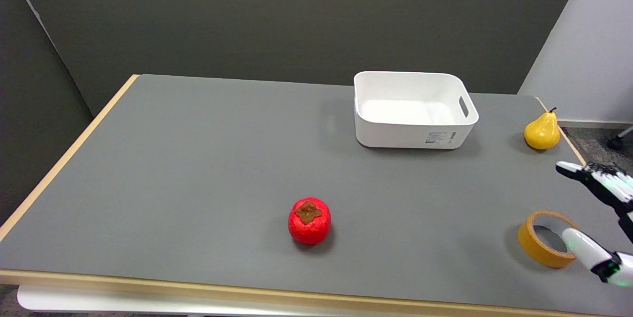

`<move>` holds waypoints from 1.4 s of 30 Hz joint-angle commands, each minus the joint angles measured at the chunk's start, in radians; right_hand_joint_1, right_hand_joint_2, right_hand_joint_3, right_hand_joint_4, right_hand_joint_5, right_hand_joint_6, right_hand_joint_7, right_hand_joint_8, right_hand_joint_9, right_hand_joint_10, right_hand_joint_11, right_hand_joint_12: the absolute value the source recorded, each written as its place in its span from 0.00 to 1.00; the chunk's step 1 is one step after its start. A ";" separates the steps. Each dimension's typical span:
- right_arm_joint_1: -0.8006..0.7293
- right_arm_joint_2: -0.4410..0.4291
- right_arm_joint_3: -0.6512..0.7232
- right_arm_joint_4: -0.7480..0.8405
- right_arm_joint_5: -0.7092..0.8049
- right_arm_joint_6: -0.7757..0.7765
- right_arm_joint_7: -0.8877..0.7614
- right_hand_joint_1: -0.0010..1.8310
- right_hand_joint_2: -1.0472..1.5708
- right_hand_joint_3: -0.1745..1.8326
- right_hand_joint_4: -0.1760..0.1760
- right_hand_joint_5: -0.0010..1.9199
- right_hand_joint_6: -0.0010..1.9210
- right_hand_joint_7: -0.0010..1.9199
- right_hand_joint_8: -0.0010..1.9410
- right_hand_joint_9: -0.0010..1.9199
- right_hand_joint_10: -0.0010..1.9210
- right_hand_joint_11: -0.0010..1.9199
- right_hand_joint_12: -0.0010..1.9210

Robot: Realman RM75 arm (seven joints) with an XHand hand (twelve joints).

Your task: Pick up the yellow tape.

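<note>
The yellow tape (539,245), a flat roll with a cardboard core, lies on the grey table near the front right corner. My right hand (601,218) comes in from the right edge, fingers spread apart and holding nothing. Its thumb (581,250) reaches over the roll's right rim, while the other fingers (593,176) hover above and to the right of the roll. Whether the thumb touches the tape is unclear. Most of the hand is cut off by the picture's edge.
A red persimmon (309,220) sits at the front middle. A white bin (413,109) stands at the back, right of centre. A yellow pear (542,130) stands by the table's right edge (568,144), behind the hand.
</note>
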 commanded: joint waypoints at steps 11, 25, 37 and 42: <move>-0.018 0.023 -0.133 -0.170 0.026 0.186 -0.078 0.15 0.62 0.58 0.89 0.09 0.22 0.15 0.18 0.13 0.32 0.06 0.60; 0.104 0.062 -0.130 -0.233 0.003 0.001 -0.085 0.16 0.58 0.55 0.74 0.01 0.08 0.03 0.11 0.04 0.29 0.03 0.55; 0.118 0.064 -0.131 -0.225 -0.008 -0.051 -0.088 0.16 0.58 0.55 0.72 0.00 0.08 0.01 0.09 0.01 0.27 0.02 0.54; 0.127 0.058 -0.131 -0.240 -0.009 -0.073 -0.127 0.16 0.58 0.55 0.70 0.00 0.07 0.01 0.09 0.01 0.27 0.02 0.55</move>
